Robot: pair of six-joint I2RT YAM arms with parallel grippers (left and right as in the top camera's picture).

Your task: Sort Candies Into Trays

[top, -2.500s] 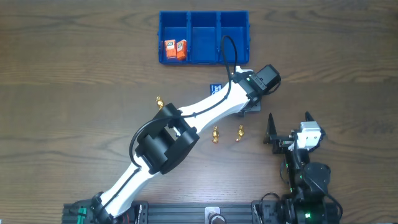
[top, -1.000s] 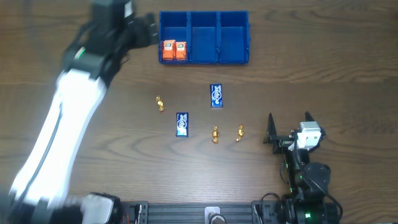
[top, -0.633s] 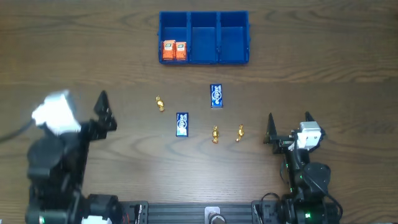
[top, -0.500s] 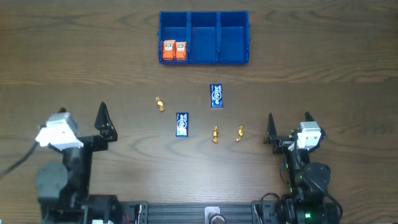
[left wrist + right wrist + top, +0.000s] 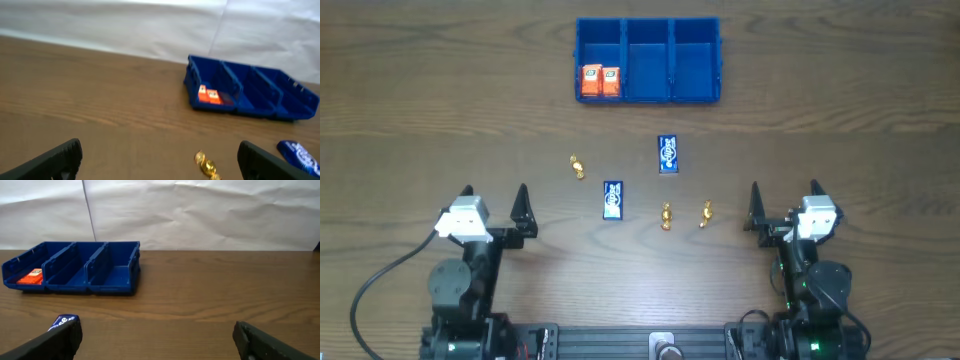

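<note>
Left gripper (image 5: 495,192) & right gripper (image 5: 784,190) low in frame, both spread, empty. Orange candy boxes (image 5: 601,80) in left bin of blue plastic tray (image 5: 648,98), top centre. Between picks prob.; next: close on blue wrapped bar (image 5: 613,200), mid-frame.

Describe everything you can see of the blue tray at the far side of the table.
The blue tray looks like moulded plastic: a long, open-topped bin split by two dividers into three compartments side by side. It sits flat and upright on the wooden table, at the far side from the arms' bases. The compartment at the top view's left end holds two orange candies lying next to each other. The middle and right compartments are empty. Apart from the table and those candies, nothing touches it.
</note>
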